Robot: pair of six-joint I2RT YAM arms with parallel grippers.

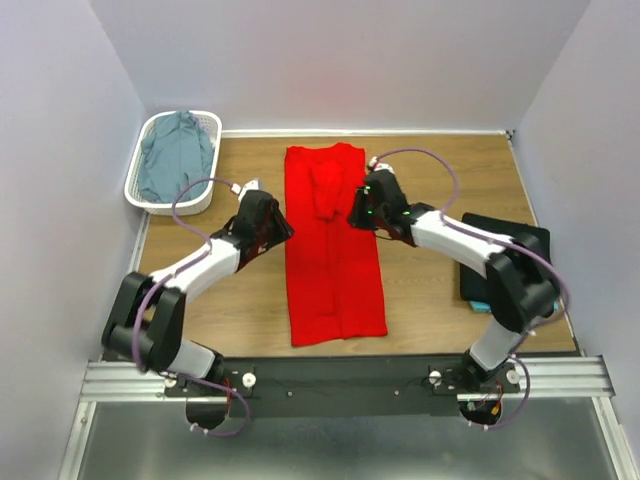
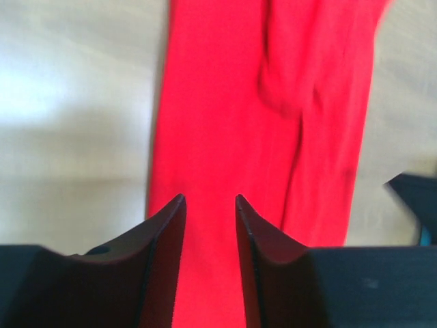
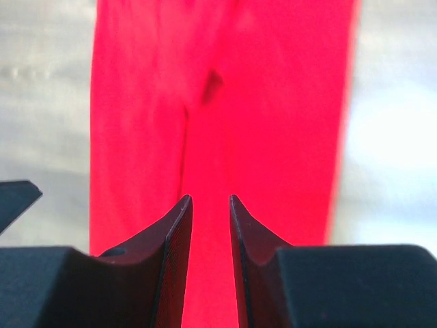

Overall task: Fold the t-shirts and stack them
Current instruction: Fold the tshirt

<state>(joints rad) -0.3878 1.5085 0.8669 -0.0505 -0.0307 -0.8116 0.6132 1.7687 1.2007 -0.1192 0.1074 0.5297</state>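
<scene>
Left pincer point(image 2: 209, 199) stands narrowly parted. Red cloth shows through the gap and nothing looks pinched between the tips. The right pincer point(image 3: 210, 198) stands much the same, its slit a touch narrower, and it too looks empty.

The red t-shirt point(image 1: 335, 270) lies flat in the middle of the surface point(image 1: 430, 170), folded into a long strip with a bunched fold of cloth near its far end. Its long axis runs straight away from the arm bases, from the near edge toward the back wall. In the top view both pincers sit over the far half of that strip, one on each long side. The left one is just at the left edge and the right one overlaps the right edge a little, so the right arm is slightly nearer the cloth. From each wrist camera the strip stretches ahead of the fingertips and across their line. My judgement is that the next fold is crosswise, bringing one end of the strip over the other, and that each pincer needs its own edge.

A dusty grey-blue t-shirt point(image 1: 175, 155) sits in the white basket point(image 1: 165, 207) at the far left. A black t-shirt point(image 1: 510, 250) lies on a teal one point(image 1: 478, 303) at the right.

No brand, label or writing can be read anywhere.
</scene>
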